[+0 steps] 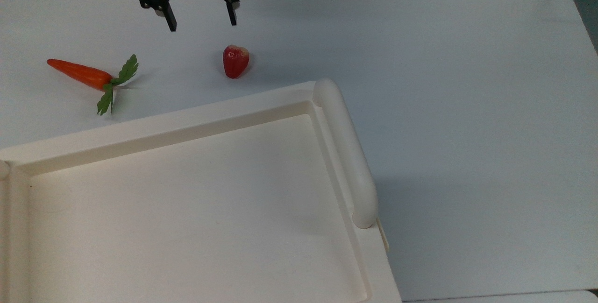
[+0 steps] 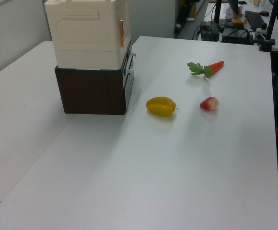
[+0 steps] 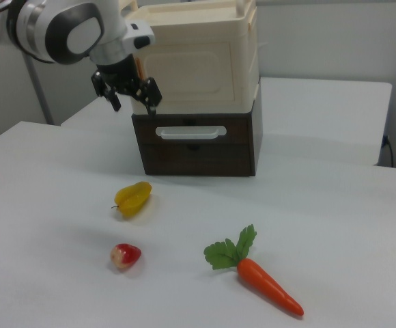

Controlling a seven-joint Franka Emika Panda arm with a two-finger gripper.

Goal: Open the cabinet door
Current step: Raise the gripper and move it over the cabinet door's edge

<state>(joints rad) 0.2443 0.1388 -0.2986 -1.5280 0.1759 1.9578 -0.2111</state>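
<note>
The cabinet door [image 3: 196, 67] is the cream front panel of the upper box and stands shut, above a dark brown base with a white drawer handle [image 3: 190, 132]. In the left view the cabinet [image 2: 88, 52] stands at the table's far left. My gripper [image 3: 132, 104] is open and holds nothing. In the right view it hangs in front of the door's lower left corner. In the top view the gripper [image 1: 202, 24] hovers over the table beyond the red fruit, well apart from the cabinet's recessed top [image 1: 140, 135].
A red fruit [image 1: 235, 61] lies just below the gripper in the top view. A carrot [image 1: 81, 73] lies to the top view's left. A yellow fruit [image 3: 133, 198] sits in front of the cabinet in the right view. The thick rounded bar [image 1: 345, 153] edges the cabinet top.
</note>
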